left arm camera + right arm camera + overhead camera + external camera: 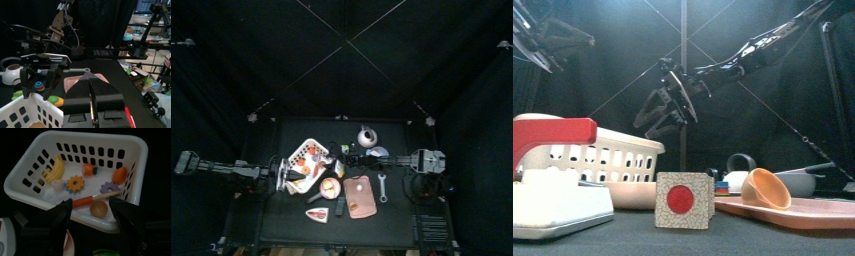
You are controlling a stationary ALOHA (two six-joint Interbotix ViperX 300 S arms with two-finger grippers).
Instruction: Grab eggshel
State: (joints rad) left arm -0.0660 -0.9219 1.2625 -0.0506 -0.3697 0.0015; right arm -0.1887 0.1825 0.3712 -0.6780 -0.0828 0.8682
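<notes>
The right gripper (pixel 90 203) hangs over a white basket (pixel 127 150), its fingers (pixel 57 220) spread wide apart with nothing between them. Between them, on the basket floor near the closest wall, lies the eggshell (pixel 99 209), a small brown rounded piece. Just beside it is a toy knife, touching or nearly touching; which, cannot be told. Around these lie a banana (pixel 55 169) against one side wall, a yellow-orange gear-shaped toy (pixel 75 183), a purple piece (pixel 110 187), and two orange pieces (pixel 88 169) near the far wall. The basket walls rise on all sides, so open room above the eggshell is only from the top; the toy knife crowds one side.

The left gripper (pixel 92 97) has its fingers (pixel 79 102) pressed together, empty. Beyond it the right arm (pixel 41 67) stands over the basket rim (pixel 27 112), and a pink board (pixel 83 80) lies flat ahead.

From above, the basket (pixel 302 158) sits left of the worktop (pixel 291 130) centre, both arms meeting near it. The pink board (pixel 361 195) takes the right-front part, with a wrench (pixel 382 186) alongside; a kettle (pixel 369 136) stands behind. Free worktop remains at the back left and front left corner.

In the front view a red-and-white object (pixel 553 170) blocks the basket's left end, and a block with a red circle (pixel 683 199) stands just to its right; the basket's contents are hidden from there.
</notes>
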